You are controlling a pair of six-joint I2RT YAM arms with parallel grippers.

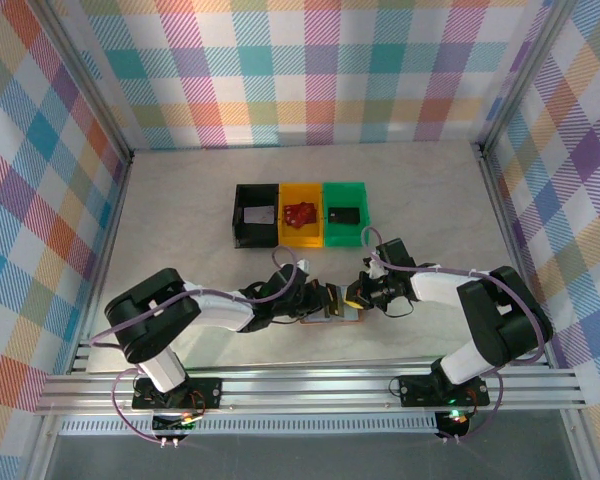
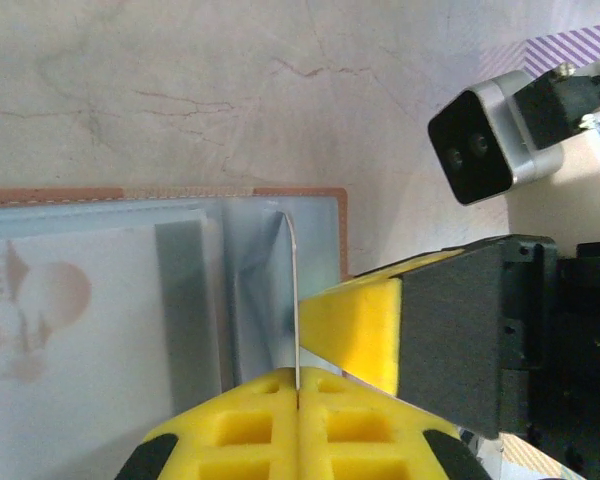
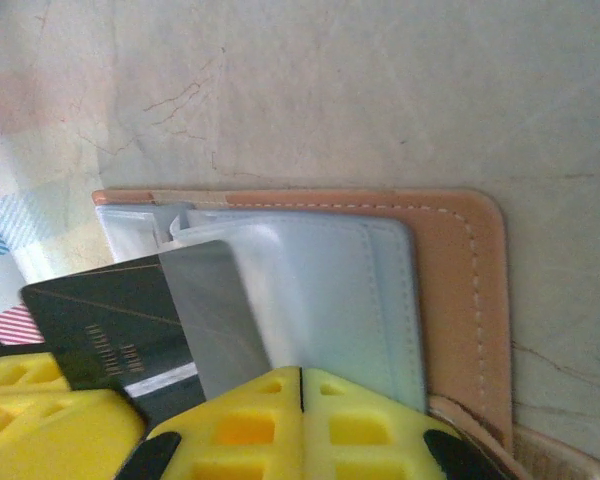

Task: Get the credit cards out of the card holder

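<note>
Right now my left gripper is pinched shut on a credit card, which shows edge-on as a thin pale line rising from the seam between the yellow fingers. The card holder lies spread open and flat on the table, near the middle of its near edge, with a tan border around pale grey-blue panels. My right gripper is closed too, fingers meeting over a pale panel. I cannot tell whether they pinch it or only press on it. Seen from my right wrist, a dark card sticks out of the holder. Toward the table's middle, a black bin, a yellow bin and a green bin stand touching in a row.
</note>
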